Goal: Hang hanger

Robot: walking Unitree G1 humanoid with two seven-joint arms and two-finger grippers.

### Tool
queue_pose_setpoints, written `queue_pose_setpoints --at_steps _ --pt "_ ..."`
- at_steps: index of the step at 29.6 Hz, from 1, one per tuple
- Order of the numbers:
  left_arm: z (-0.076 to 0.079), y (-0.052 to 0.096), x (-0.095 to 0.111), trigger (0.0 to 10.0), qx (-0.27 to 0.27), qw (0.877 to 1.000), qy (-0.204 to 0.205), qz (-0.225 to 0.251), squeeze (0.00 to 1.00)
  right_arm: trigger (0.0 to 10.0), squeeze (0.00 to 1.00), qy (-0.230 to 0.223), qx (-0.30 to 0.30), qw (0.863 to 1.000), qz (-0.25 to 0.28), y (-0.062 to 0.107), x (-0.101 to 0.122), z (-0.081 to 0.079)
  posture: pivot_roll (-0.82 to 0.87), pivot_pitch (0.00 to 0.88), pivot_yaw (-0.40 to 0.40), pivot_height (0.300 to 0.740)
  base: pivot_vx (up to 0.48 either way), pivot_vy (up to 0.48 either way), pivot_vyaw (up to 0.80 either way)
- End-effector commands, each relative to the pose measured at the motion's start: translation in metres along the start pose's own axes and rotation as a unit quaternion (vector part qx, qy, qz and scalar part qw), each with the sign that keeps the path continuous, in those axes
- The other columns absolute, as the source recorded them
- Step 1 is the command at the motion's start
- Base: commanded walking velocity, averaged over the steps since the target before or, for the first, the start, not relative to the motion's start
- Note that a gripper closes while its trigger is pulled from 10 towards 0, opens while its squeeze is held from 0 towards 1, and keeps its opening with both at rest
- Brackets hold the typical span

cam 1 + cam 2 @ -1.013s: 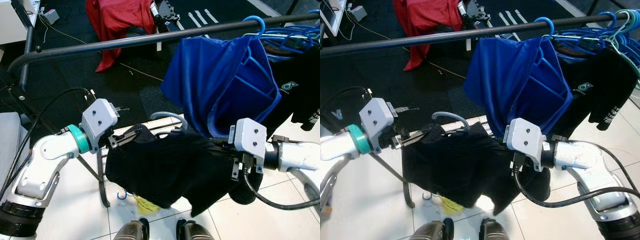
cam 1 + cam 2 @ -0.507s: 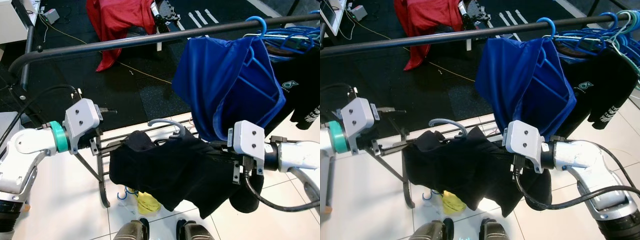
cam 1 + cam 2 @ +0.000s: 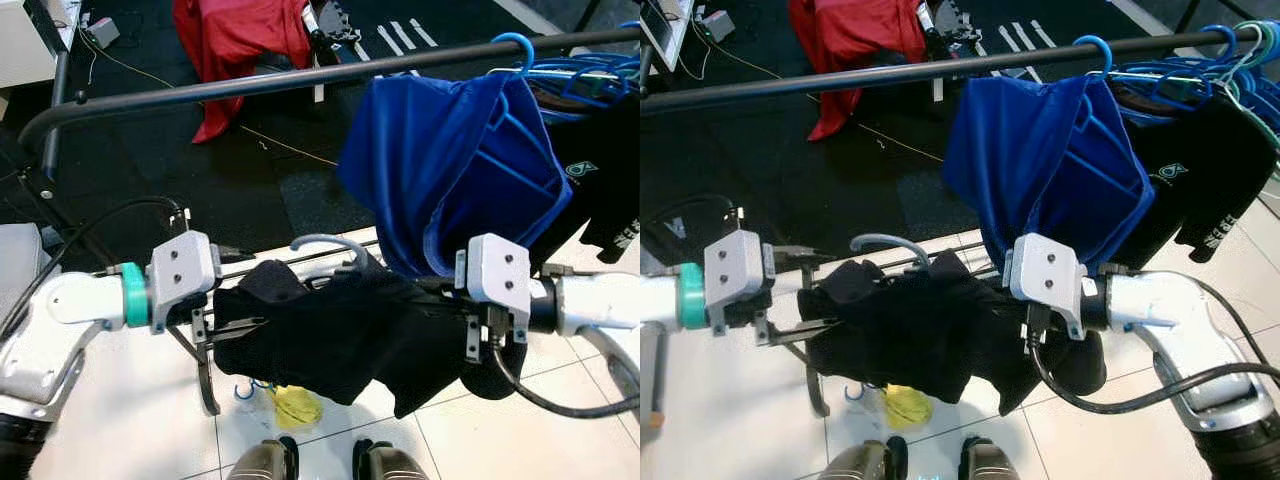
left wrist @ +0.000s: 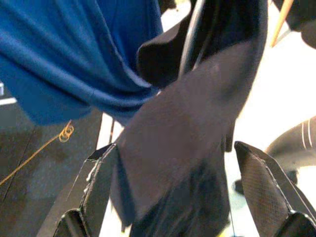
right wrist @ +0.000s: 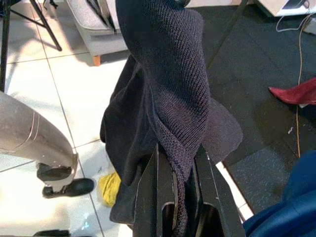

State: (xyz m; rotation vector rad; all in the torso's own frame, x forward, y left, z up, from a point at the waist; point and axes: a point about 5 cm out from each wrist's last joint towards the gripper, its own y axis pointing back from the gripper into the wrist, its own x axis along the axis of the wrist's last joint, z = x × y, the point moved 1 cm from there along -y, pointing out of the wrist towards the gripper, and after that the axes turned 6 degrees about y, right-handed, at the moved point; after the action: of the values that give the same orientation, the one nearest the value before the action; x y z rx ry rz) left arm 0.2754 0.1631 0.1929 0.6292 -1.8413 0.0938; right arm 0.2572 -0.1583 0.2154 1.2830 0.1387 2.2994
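The left gripper has come back in toward the middle, so it is close to the black garment again, and the cloth is more bunched up than before. The right gripper has stayed where it was.

The black garment sits on a grey hanger. Its curved hook sticks up out of the top of the cloth. The hanger is low, in front of the robot and between its two arms. It is well below the black rail and is not hung on it yet.

The right gripper is on the right end of the garment. Its two black fingers are pressed together on a fold of the dark knit cloth. The left gripper is at the left end of the garment. Its fingers are spread wide apart, with the dark cloth lying between them, and they do not squeeze it.

On the rail, to the right, a blue shirt hangs on a blue hanger. More blue hangers and a black shirt hang further right. A red cloth lies on the dark floor far behind the rail. A yellow thing lies on the white tiles near the robot's feet
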Motion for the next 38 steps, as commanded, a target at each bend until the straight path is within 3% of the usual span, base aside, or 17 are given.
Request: queue_pose_setpoints --at_steps 1,11,12,13,14,26,38 --pt "0.004 -0.014 -0.001 10.0 -0.001 1.000 0.000 0.009 0.00 10.0 0.00 0.015 0.018 0.999 0.043 -0.007 0.019 -0.003 -0.08 0.065 0.076 0.740 0.000 0.000 0.00" --pt "0.005 -0.021 -0.001 10.0 -0.001 1.000 0.004 0.020 0.00 10.0 0.00 0.014 0.035 0.997 0.064 -0.013 0.028 -0.007 -0.08 0.068 0.080 0.740 0.000 0.000 0.00" --pt "0.004 -0.021 -0.001 6.4 -0.001 1.000 0.004 0.020 0.00 10.0 0.00 0.014 0.036 0.997 0.066 -0.014 0.029 -0.007 -0.08 0.069 0.080 0.740 0.000 0.000 0.00" --pt "0.003 -0.020 -0.001 0.5 -0.001 1.000 0.004 0.021 0.00 10.0 0.00 0.013 0.036 0.997 0.065 -0.014 0.028 -0.007 -0.08 0.069 0.082 0.740 0.000 0.000 0.00" --pt "0.002 -0.018 0.000 0.0 -0.002 1.000 0.004 0.021 0.00 10.0 0.00 0.012 0.035 0.997 0.063 -0.014 0.027 -0.007 -0.08 0.072 0.082 0.740 0.000 0.000 0.00" --pt "0.002 -0.009 -0.001 0.0 -0.020 1.000 0.005 0.018 0.00 10.0 0.00 0.001 0.024 0.999 0.032 -0.010 0.012 -0.004 -0.07 0.076 0.079 0.740 0.000 0.000 0.00" --pt "0.013 -0.006 0.005 0.0 -0.104 0.994 -0.024 0.015 0.00 10.0 0.00 0.018 0.005 1.000 0.009 -0.007 -0.001 0.001 -0.08 0.078 0.075 0.740 0.000 0.000 0.00"
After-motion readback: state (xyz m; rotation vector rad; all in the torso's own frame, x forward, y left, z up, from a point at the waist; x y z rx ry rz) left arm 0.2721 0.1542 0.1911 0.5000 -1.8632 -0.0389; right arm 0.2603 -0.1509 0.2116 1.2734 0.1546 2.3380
